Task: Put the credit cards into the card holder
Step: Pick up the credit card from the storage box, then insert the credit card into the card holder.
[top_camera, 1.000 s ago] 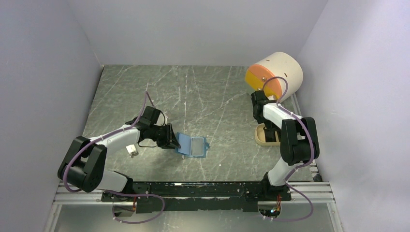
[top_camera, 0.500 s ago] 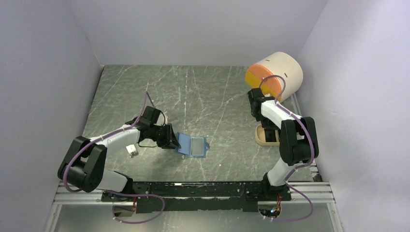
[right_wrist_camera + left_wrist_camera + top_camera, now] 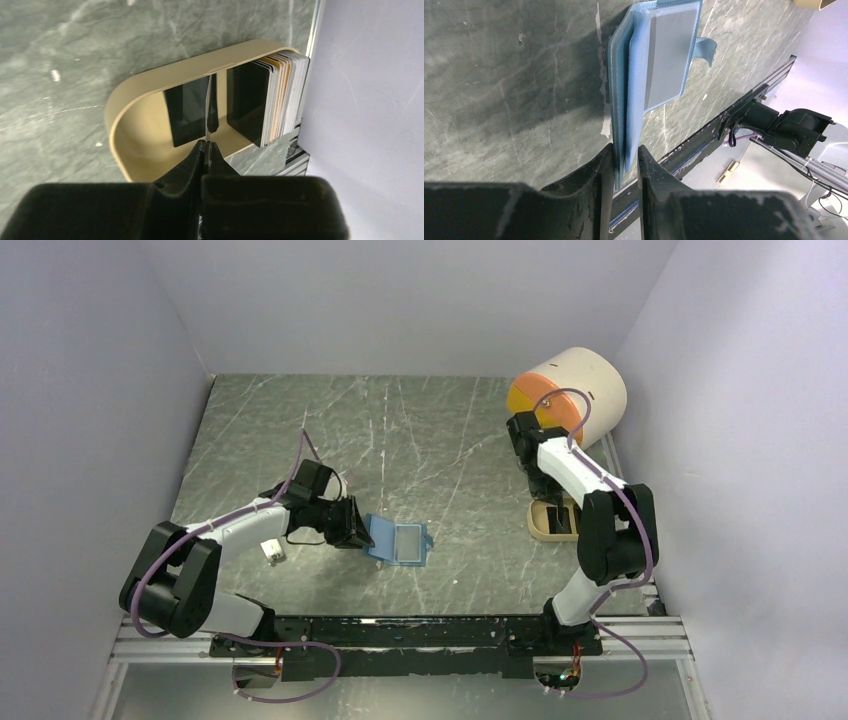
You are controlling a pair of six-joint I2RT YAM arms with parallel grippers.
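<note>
Grey marbled desk [image 3: 300, 420] with a cream drum [image 3: 580, 385] at its far right corner. Near it, a tan tray [image 3: 150, 85] holds upright credit cards [image 3: 245, 100]; the right gripper [image 3: 204, 150] pinches one credit card [image 3: 207, 107] edge-on above them. Mid-desk, the left gripper [image 3: 625, 155] clamps an edge of the open blue card holder [image 3: 400, 543].
</note>
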